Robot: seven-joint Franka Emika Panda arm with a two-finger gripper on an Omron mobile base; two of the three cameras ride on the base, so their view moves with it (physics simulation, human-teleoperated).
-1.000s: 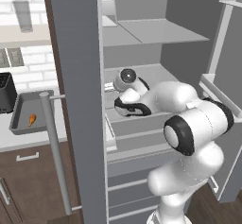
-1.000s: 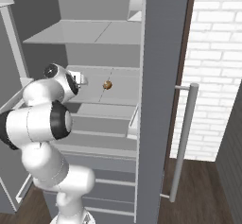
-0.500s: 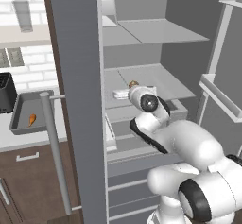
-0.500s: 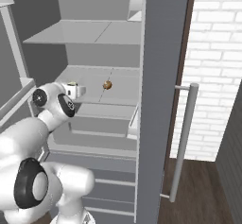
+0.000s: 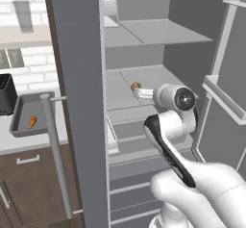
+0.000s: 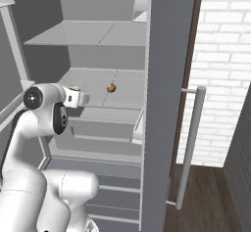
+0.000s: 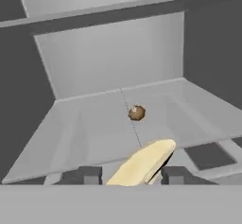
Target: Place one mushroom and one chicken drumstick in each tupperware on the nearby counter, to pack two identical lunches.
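Note:
My gripper [image 7: 130, 175] is shut on a pale cream, elongated mushroom [image 7: 144, 161] that sticks out between the two dark fingers. It hovers over the front of the fridge's middle shelf [image 7: 94, 133]. A brown-capped mushroom [image 7: 136, 112] lies further back on that shelf, apart from the gripper. From the sides, the gripper [image 6: 84, 98] points toward the brown mushroom [image 6: 111, 87], and the gripper [image 5: 136, 93] sits just in front of the brown mushroom [image 5: 136, 85]. An orange chicken drumstick [image 5: 32, 121] lies in a grey tupperware [image 5: 17, 128] on the counter [image 5: 33, 143] to the left.
The open fridge door [image 5: 79, 102] with its bar handle [image 5: 55, 155] stands between the shelves and the counter. A black toaster [image 5: 6, 95] sits beside the tray. The other door [image 6: 166, 104] and a brick wall [image 6: 220, 69] close off the right side. Drawers lie below the shelf.
The arm has unfolded from a high, bunched pose into a lower, stretched one. The hand stays at the middle shelf with its grip unchanged. The brown mushroom has not moved.

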